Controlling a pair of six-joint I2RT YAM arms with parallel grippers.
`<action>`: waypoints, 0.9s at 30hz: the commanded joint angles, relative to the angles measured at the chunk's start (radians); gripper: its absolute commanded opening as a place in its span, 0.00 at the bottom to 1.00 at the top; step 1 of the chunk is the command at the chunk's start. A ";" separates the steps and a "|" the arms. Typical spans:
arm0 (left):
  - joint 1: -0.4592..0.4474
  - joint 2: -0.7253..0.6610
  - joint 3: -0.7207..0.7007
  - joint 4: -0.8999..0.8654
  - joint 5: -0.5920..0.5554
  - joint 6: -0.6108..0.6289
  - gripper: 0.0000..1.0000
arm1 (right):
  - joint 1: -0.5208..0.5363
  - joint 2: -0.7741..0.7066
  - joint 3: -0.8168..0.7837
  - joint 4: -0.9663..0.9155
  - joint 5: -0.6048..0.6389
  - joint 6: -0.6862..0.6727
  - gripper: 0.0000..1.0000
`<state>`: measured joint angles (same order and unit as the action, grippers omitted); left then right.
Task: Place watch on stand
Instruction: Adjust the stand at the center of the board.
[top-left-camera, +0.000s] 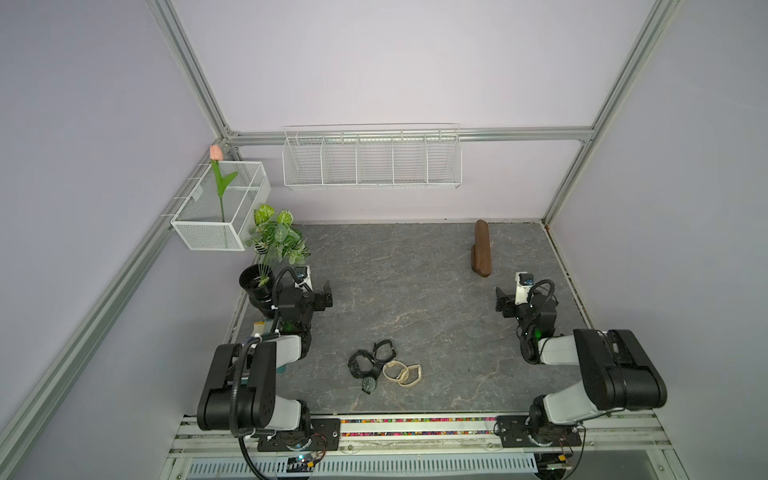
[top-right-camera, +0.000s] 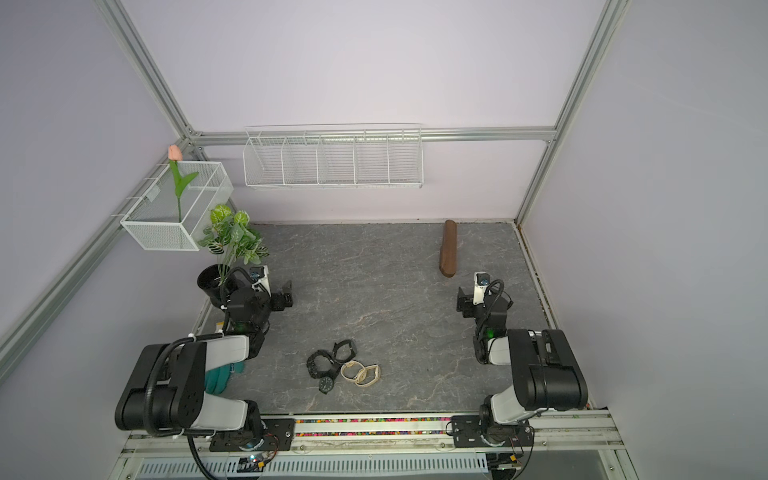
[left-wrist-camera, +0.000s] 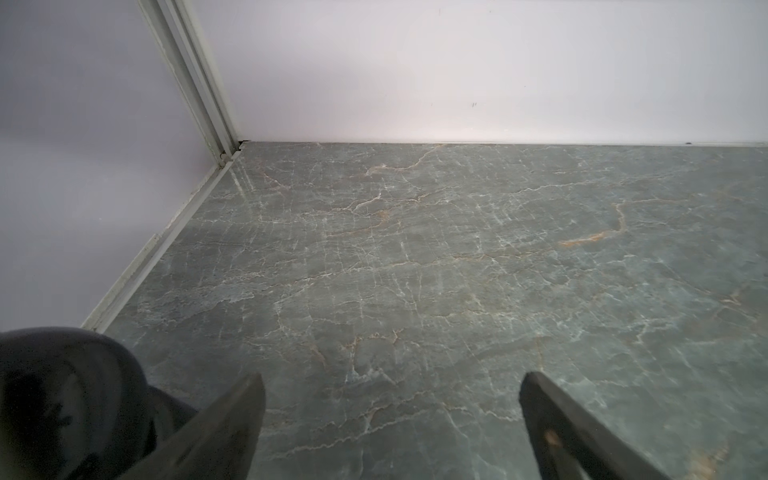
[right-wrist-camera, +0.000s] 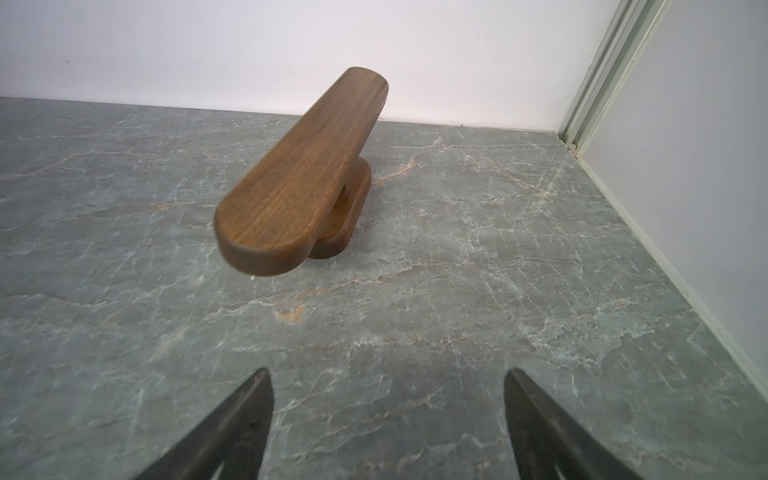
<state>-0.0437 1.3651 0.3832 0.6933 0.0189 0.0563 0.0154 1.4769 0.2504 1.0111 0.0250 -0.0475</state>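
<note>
Our left tool (left-wrist-camera: 392, 386) and right tool (right-wrist-camera: 388, 382) gape wide, empty. The watches (top-left-camera: 384, 368) lie bunched at the front of the desk (top-left-camera: 395, 282), with the stand (top-left-camera: 482, 249) well apart at the back. If we grab one, we may drag its neighbours along.

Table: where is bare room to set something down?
Free: the wide middle of the table, between the left gripper and the right gripper; also the back strip from the potted plant to the stand. Crowded: the near middle, where watches lie bunched.

Bare tabletop (top-left-camera: 415, 299) between watches (top-left-camera: 384, 366) and stand (top-left-camera: 482, 249), plant pot (left-wrist-camera: 62, 395) just beside left fingers (left-wrist-camera: 232, 424); stand ahead of right fingers (right-wrist-camera: 241, 419)
</note>
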 joint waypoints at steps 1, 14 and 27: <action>-0.081 -0.180 0.086 -0.253 -0.072 0.041 0.98 | 0.035 -0.136 -0.032 0.033 0.045 -0.061 0.88; -0.145 -0.411 0.292 -0.817 -0.193 -0.741 0.98 | 0.012 -0.545 0.329 -0.868 0.093 0.333 0.88; -0.214 -0.225 0.315 -0.765 0.008 -0.609 1.00 | -0.068 -0.126 0.638 -1.110 -0.135 0.508 0.88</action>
<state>-0.2070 1.1275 0.6266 -0.0410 0.0402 -0.6300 -0.0563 1.2968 0.7944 0.0120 -0.0841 0.4412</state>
